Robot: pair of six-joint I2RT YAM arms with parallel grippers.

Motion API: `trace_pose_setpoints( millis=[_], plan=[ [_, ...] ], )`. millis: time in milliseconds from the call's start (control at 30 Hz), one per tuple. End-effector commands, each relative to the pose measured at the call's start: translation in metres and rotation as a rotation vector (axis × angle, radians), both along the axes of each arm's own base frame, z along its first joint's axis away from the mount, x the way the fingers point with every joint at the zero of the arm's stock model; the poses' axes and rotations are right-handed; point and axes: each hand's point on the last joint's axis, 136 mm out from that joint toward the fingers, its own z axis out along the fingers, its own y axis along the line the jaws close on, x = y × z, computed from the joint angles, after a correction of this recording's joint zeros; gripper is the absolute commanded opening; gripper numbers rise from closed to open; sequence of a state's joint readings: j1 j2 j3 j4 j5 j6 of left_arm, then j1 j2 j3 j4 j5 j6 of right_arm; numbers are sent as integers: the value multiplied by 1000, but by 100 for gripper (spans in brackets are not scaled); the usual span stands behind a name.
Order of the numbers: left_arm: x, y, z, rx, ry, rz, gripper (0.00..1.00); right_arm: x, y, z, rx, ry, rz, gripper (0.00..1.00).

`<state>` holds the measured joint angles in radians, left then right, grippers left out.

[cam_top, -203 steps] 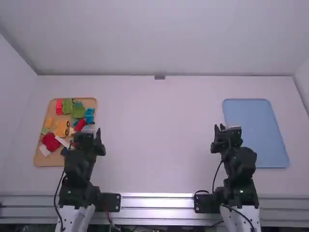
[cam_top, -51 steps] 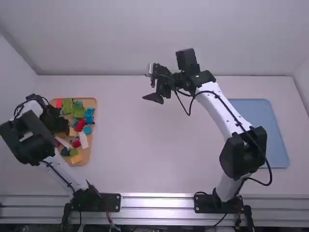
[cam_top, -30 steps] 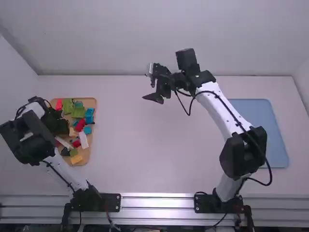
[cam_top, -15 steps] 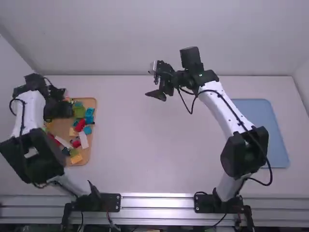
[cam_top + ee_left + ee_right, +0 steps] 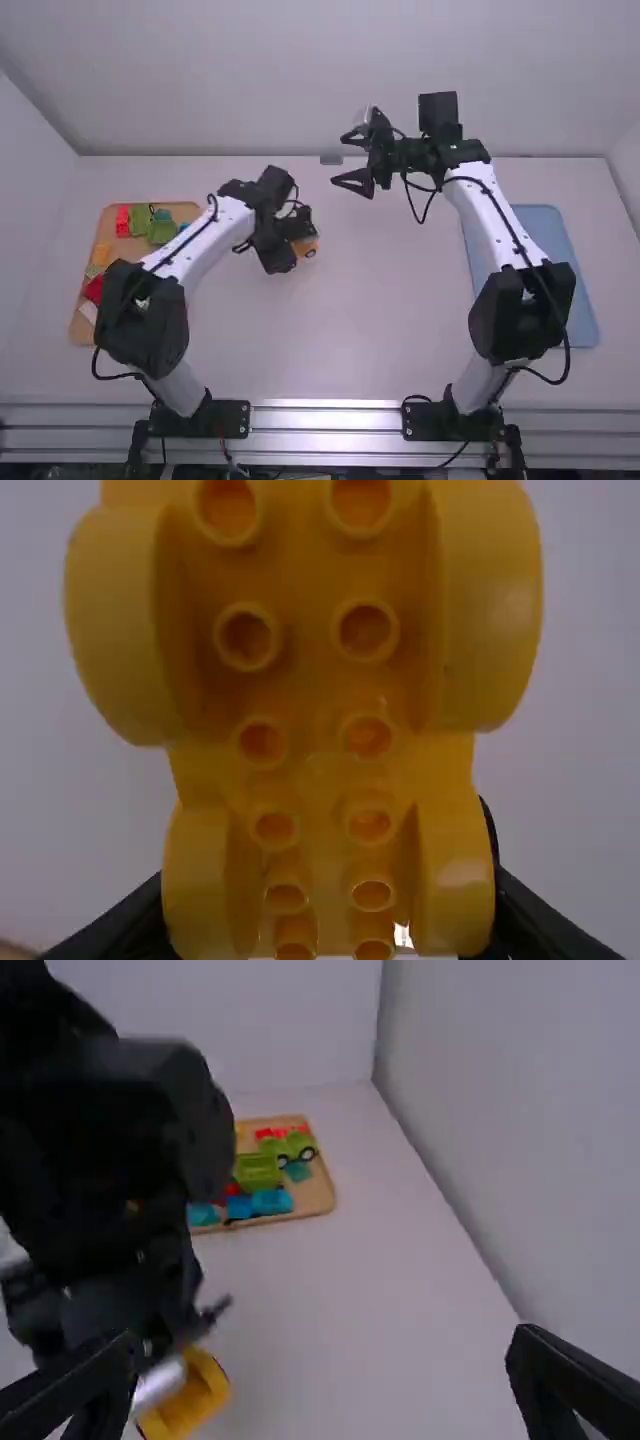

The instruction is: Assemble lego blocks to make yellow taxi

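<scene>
Yellow vehicle base (image 5: 303, 246): off the tray, over the white table (image 5: 370, 300), left of its middle and toward the far side. Left gripper (image 5: 292, 226) has it pinched between its two fingers; in the left wrist view a finger lies on either side of the narrower end. Underside faces that camera: two rows of round hollow tubes, a pair of wide rounded side pieces, and a narrower pair by the fingers. High view gives a small wheel-like round on it.

Right gripper (image 5: 345, 160): fingers spread wide, nothing between them. Position is far side of table, just right of the middle, to the right of and farther back than the vehicle base, well apart from it. Fingers point left.

Wooden tray (image 5: 78, 328): left side of table. At its far end, a red block (image 5: 122, 222), with a green block (image 5: 139, 219) just to its right. A green open-topped block (image 5: 162, 231) sits nearer and to the right. Right wrist view adds a blue block (image 5: 271, 1202) at the tray's edge. Left arm covers part of the tray in the high view.

Blue tray (image 5: 535, 225): right side of table, partly behind the right arm in the high view.
</scene>
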<state>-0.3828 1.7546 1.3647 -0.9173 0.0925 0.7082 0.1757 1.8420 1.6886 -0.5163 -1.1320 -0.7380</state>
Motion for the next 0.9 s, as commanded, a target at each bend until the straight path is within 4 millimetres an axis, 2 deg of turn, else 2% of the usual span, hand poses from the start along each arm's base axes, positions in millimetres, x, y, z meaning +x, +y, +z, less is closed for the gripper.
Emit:
trace_pose_setpoints(
  millis=[0,33,100,267,467,567,633,733,767,800,867],
  plan=[
    [-13,-15,-21,42,14,-117,38,-20,-8,31,85,-101,99,99],
    [-14,-18,-23,43,14,-134,38,-21,-9,32,88,-104,102,99],
    [-22,-33,-41,47,5,-217,40,-27,-15,34,90,-107,106,99],
    [-30,-44,-68,61,12,-307,41,-32,-18,37,84,-91,97,99],
    [-33,-41,-88,87,40,-325,44,-37,-12,38,84,-92,114,99],
    [-29,-29,-103,170,47,-319,47,-37,-12,38,84,-91,114,99],
    [-29,-27,-107,180,53,-320,48,-37,-12,38,84,-89,114,99],
    [-26,-25,-115,200,49,-337,65,-36,-13,38,85,-88,111,99],
    [-25,-25,-115,200,46,-339,67,-36,-13,38,85,-87,111,99],
    [-21,-26,-115,205,27,-340,100,-36,-13,38,85,-87,111,99],
    [-11,-23,-111,236,-10,-334,99,-37,-13,38,85,-88,112,99]
  ],
)
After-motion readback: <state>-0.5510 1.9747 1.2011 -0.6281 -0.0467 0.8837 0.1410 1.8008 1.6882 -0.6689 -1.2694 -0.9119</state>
